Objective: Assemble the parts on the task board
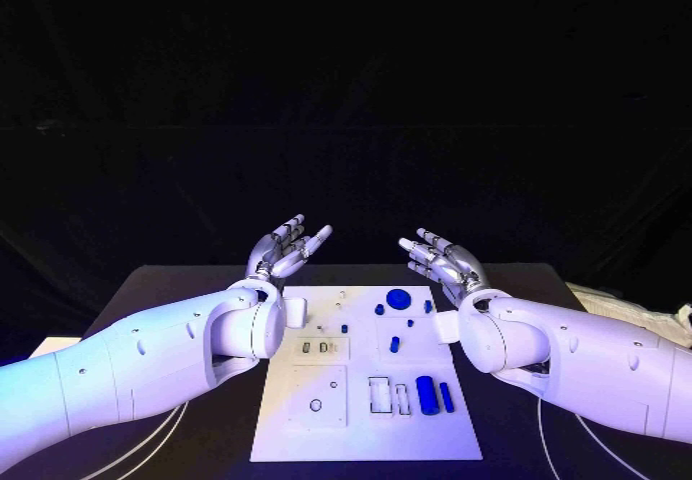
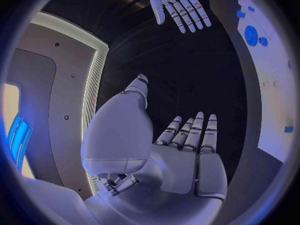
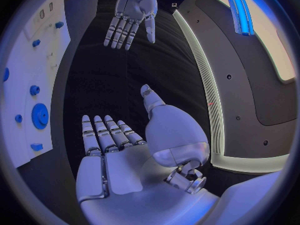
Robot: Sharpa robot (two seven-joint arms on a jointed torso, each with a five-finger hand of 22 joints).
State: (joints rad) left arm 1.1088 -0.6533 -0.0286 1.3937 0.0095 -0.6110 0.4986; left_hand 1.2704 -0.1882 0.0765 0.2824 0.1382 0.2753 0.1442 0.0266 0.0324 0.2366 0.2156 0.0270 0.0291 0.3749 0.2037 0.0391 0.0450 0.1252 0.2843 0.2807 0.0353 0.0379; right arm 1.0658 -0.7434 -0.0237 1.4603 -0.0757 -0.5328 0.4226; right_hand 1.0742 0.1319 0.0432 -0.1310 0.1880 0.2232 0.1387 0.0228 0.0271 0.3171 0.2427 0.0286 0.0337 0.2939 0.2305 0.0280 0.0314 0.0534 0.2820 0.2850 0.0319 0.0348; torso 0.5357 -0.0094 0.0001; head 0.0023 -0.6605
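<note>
While head view shows task board whole, wrist views catch edges.

Bench: black, carrying the white board in its middle.
Board: white plate lying flat between the two arms, with small slots and holes in its surface.
Blue parts: a round disc near the far edge; a few small pieces just beside it; a short peg near the middle; a thick cylinder and a thin bar side by side at the near right.
Left hand: raised past the board's far left corner, palm inward, fingers spread, holding nothing.
Right hand: raised past the far right corner, fingers spread, holding nothing.
Cables: pale lines lying on the bench at both sides.
</note>
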